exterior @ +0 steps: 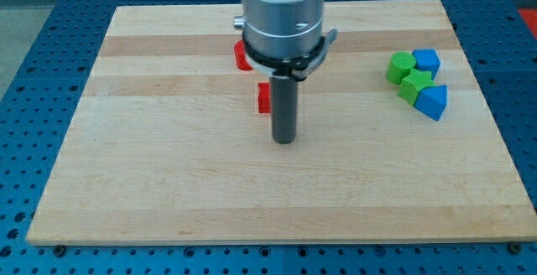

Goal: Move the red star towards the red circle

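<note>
My tip (285,140) rests on the wooden board (168,183) near its middle. Two red blocks are partly hidden behind my rod and arm. One red block (263,97) shows just left of the rod, a little above the tip. The other red block (241,55) shows further up, at the left edge of the arm's metal collar. I cannot tell which one is the star and which the circle. The tip sits below and slightly right of the nearer red block, close to it.
At the view's right a tight cluster holds two green blocks (401,66) (414,85), a blue cube-like block (427,59) and a blue wedge-like block (433,101). The board lies on a blue perforated table (33,23).
</note>
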Controlling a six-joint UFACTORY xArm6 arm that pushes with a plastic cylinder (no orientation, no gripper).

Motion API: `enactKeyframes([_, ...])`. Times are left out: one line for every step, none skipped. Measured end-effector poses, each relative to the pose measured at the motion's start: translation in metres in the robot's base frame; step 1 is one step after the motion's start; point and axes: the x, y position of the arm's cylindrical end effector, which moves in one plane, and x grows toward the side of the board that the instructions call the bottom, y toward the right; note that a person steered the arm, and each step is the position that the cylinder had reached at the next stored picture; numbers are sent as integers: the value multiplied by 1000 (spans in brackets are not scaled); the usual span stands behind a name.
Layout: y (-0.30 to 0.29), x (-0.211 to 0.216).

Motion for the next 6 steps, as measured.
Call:
enactKeyframes([8, -18])
enactKeyframes([7, -36])
enactKeyframes([-4, -43])
enactKeyframes([-24, -43])
enactKeyframes([-41, -43])
enactKeyframes([-42, -46])
